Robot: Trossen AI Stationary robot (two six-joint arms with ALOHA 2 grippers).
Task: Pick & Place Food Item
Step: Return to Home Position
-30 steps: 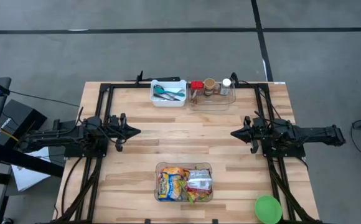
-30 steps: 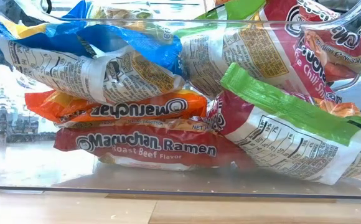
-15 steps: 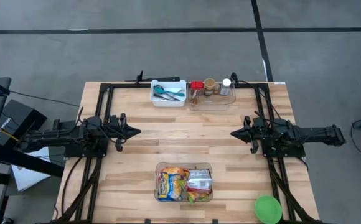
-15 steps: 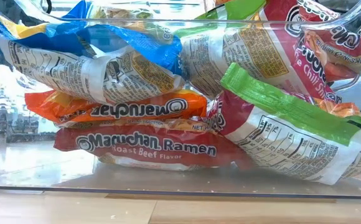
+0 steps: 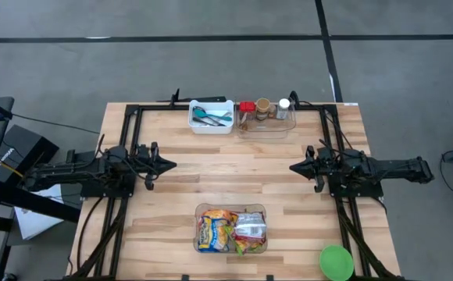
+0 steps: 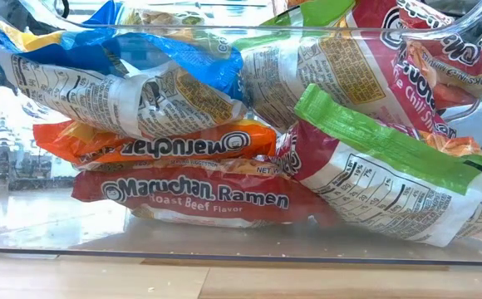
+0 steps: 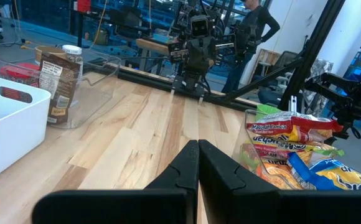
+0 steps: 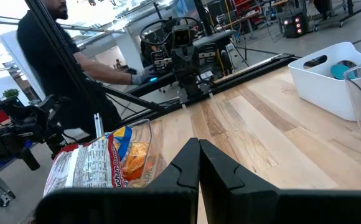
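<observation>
A clear plastic bin (image 5: 231, 229) stands near the table's front edge, filled with several ramen packets (image 6: 183, 195) in orange, red, blue and green wrappers. My left gripper (image 5: 172, 165) hovers at the table's left side, shut and empty, pointing level toward the middle. My right gripper (image 5: 293, 166) mirrors it at the right side, shut and empty. Both wrist views show the shut fingers (image 7: 198, 163) (image 8: 198, 163) and the bin (image 7: 292, 149) (image 8: 106, 162) off to one side.
A white tub (image 5: 212, 115) with utensils and a clear tray (image 5: 267, 117) holding jars and a bottle stand at the table's far edge. A green round lid or bowl (image 5: 337, 261) lies at the near right corner. People stand beyond the table (image 8: 50, 68).
</observation>
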